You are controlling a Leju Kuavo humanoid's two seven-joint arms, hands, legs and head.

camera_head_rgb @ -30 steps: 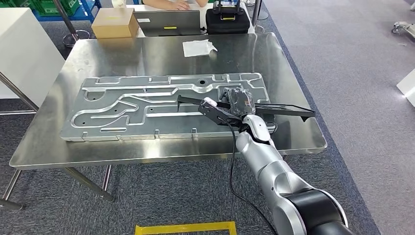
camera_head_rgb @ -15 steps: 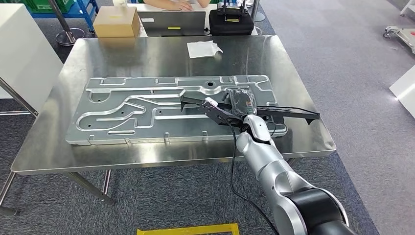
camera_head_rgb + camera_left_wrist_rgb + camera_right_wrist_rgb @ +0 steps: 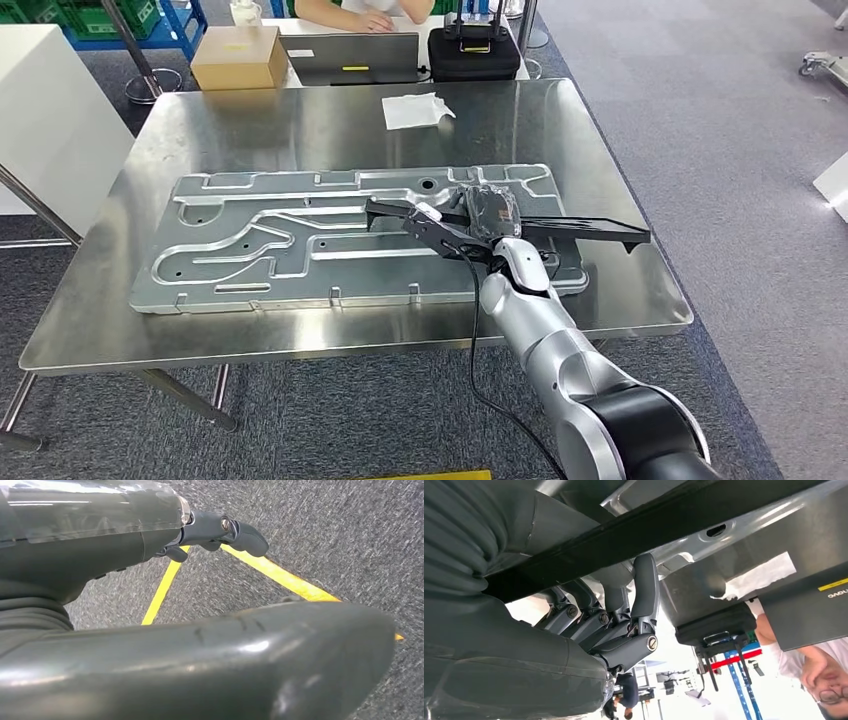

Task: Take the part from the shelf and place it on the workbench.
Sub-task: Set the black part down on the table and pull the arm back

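A: What's the room like?
B: Grey carpet [image 3: 330,420] with yellow floor tape [image 3: 280,575]. The left hand [image 3: 150,535] hangs over it, fingers [image 3: 240,532] loosely apart, holding nothing.

A: And the workbench?
B: A steel workbench [image 3: 300,340] with a large grooved metal plate [image 3: 260,240] lying flat on it.

A: Where's the part?
B: The right hand [image 3: 480,218] grips the long black part [image 3: 580,228] near its middle, fingers [image 3: 644,590] curled around it. It lies roughly level over the plate's right end, one end reaching out toward the bench's right edge. I cannot tell whether it touches the plate.

A: Further back?
B: A white cloth [image 3: 415,108], then a cardboard box [image 3: 238,56], a laptop [image 3: 350,58], a black case [image 3: 475,48], and a seated person [image 3: 355,14].
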